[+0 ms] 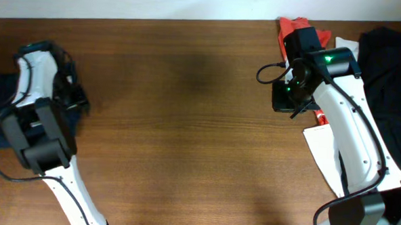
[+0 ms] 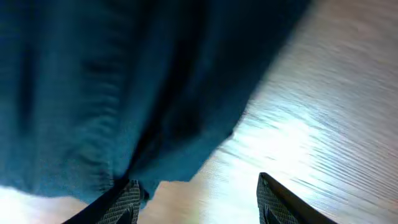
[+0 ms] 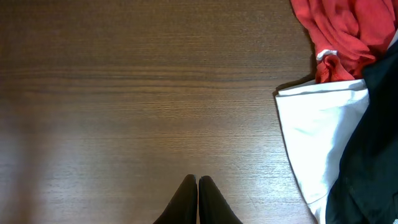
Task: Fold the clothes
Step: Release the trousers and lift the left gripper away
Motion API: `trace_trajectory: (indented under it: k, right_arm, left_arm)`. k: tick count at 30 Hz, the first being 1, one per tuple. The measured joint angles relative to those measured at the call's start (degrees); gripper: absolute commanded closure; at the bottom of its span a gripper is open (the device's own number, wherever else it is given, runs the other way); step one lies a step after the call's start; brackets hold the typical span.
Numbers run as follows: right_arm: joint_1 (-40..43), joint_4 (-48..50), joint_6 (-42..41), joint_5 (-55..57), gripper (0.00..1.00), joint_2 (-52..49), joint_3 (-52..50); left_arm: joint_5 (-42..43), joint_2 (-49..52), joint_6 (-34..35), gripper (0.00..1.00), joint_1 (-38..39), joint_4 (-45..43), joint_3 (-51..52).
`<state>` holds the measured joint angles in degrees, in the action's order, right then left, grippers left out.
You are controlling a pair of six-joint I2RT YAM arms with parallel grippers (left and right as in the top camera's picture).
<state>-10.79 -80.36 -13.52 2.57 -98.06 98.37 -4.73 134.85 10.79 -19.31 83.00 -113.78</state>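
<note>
We hold our left gripper [image 2: 198, 182] wide and empty against the soft dark navy-blue garment [image 2: 93, 81] heaped at the left end of the brown wooden table [image 1: 186, 125], likely to seize a hem, while our right gripper [image 3: 198, 182] hangs aside, pinched closed on nothing.

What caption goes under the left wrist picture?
Open left gripper at the edge of the navy garment, above the wooden table.

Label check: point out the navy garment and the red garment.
navy garment [image 2: 93, 81], left wrist view, middle of the cloth.
red garment [image 3: 348, 25], right wrist view, on its bunched folds.
</note>
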Motion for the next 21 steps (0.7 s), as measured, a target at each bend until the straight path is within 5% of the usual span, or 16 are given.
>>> trace_trajectory:
  k: [8,15,21]
  right_arm:
    - [0.4,0.0,-0.8,-3.5,0.92,0.0,0.0]
    - [10.5,-6.2,-2.3,-14.8,0.9,0.0,0.0]
    - [11.0,-14.8,0.1,-15.0,0.92,0.0,0.0]
  left_arm:
    - [1.0,-0.4,-0.8,0.39,-0.3,-1.0,-0.3]
    - [5.7,-13.6,-3.5,0.31,12.5,0.2,-2.6]
    - [6.1,-14.4,-3.7,0.32,18.3,7.2,-2.8]
